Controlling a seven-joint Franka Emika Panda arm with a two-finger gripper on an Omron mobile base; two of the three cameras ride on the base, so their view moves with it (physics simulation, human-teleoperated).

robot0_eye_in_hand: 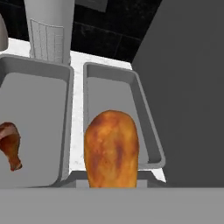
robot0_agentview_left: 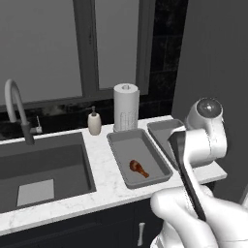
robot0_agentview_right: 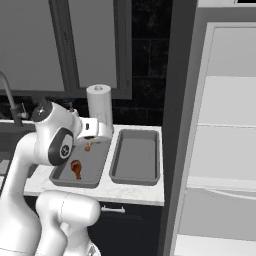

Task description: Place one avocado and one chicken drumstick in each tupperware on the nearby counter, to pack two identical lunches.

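One drumstick (robot0_eye_in_hand: 111,148) in gripper (robot0_agentview_right: 90,144) (arm bent) — above right tray.

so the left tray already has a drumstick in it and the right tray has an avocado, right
Not quite. The left tray does hold a drumstick, but the right tray is empty, as the right base view shows. No avocado is there.

White counter (robot0_agentview_left: 104,167): two grey trays (robot0_agentview_left: 139,157) (robot0_agentview_right: 136,156), paper towel roll (robot0_agentview_left: 126,106), soap bottle (robot0_agentview_left: 94,122).
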